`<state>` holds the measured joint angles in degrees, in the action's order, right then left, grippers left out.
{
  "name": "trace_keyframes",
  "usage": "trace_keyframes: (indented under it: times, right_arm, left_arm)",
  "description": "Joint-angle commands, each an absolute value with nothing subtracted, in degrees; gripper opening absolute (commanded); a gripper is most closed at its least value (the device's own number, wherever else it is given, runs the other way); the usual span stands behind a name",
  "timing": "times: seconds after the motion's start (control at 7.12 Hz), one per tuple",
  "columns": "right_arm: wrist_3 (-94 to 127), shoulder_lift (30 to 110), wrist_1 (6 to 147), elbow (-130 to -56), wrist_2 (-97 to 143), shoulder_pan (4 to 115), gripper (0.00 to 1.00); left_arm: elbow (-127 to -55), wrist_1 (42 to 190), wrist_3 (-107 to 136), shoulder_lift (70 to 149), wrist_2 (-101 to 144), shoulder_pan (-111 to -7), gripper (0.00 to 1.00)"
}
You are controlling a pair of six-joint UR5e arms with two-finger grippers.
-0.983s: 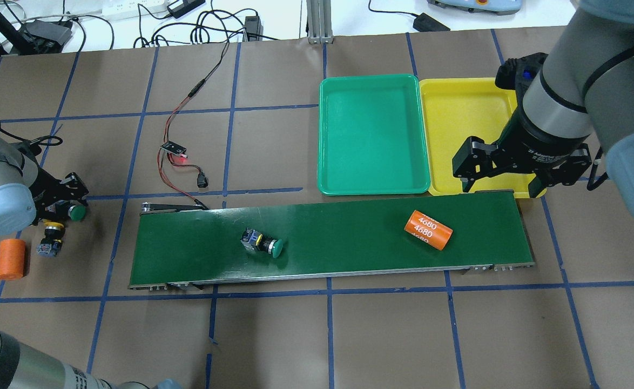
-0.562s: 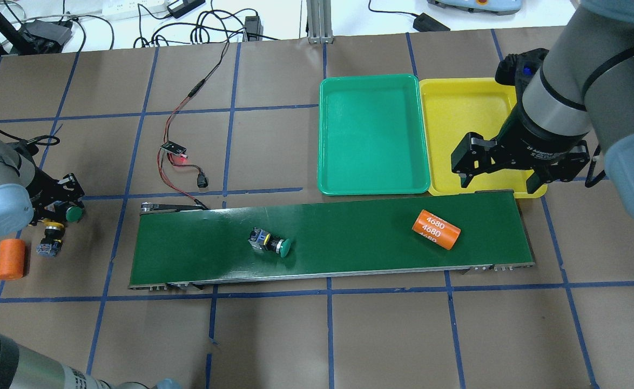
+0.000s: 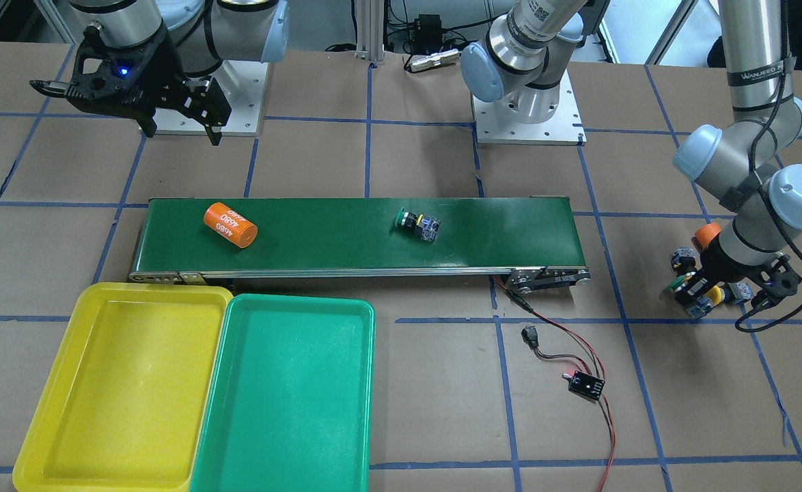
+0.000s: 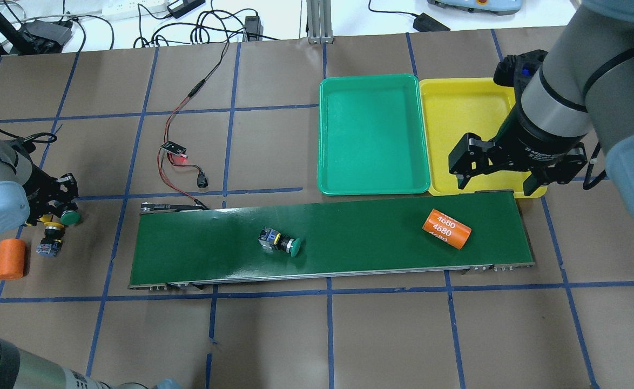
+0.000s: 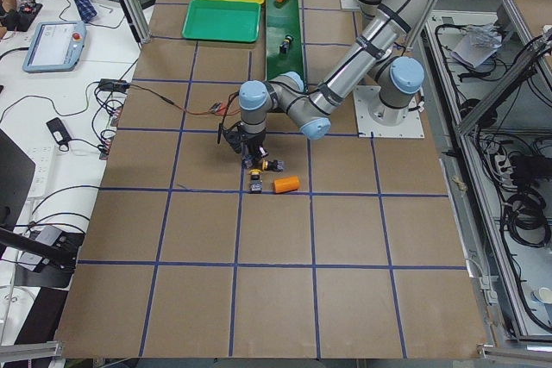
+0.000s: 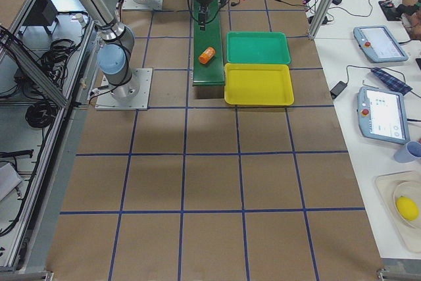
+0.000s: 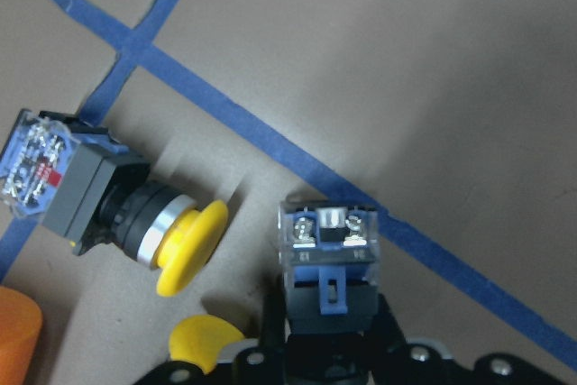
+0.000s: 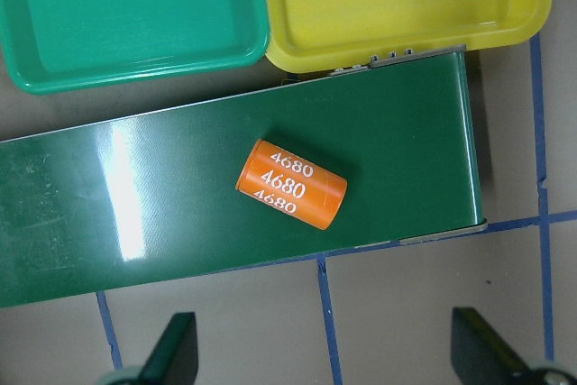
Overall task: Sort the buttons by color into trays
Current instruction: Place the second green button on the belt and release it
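A green button [image 4: 280,242] lies on its side mid-belt, also in the front view [image 3: 418,224]. My left gripper [image 4: 58,208] is off the belt's left end, shut on a second green button [image 4: 70,217]; the left wrist view shows its contact block [image 7: 329,259] between the fingers. A yellow button [image 4: 51,237] lies on the table beside it [image 7: 117,223], and another yellow cap [image 7: 203,340] shows close by. My right gripper [image 4: 496,183] is open and empty above the yellow tray's [image 4: 457,119] near edge. The green tray [image 4: 373,135] is beside it; both trays are empty.
An orange cylinder marked 4680 [image 4: 446,229] lies on the dark-green conveyor belt [image 4: 360,227] near its right end, below my right gripper [image 8: 291,184]. Another orange cylinder [image 4: 11,259] lies by the left gripper. A small circuit board with wires [image 4: 174,147] lies behind the belt.
The green button and the orange cylinder on the belt have moved to the right. My left gripper has closed on its green button. The right gripper has barely moved.
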<state>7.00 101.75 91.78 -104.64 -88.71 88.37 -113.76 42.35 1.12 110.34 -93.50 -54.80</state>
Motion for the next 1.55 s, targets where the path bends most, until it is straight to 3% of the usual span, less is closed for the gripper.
trace_keyframes:
  times: [0.0, 0.7, 1.26, 1.4]
  right_arm:
    - [6.9, 101.7, 92.4, -104.6, -88.7, 88.3, 1.0]
    - [7.0, 101.7, 91.8, -104.7, -88.7, 88.4, 1.0]
    - [14.8, 103.0, 91.4, -105.1, -88.8, 88.8, 1.0]
    - [21.8, 103.1, 91.5, -105.1, -88.5, 88.9, 1.0]
  left_arm:
    - [-113.5, 47.7, 7.0, 106.9, -93.3, -56.7, 0.08]
    - [-115.2, 66.9, 54.2, 90.7, -91.8, -78.6, 0.08]
    - [-118.4, 65.7, 86.3, 91.8, -91.6, -97.2, 0.11]
    - [-119.0, 64.3, 85.0, 92.6, -91.8, -97.0, 0.65]
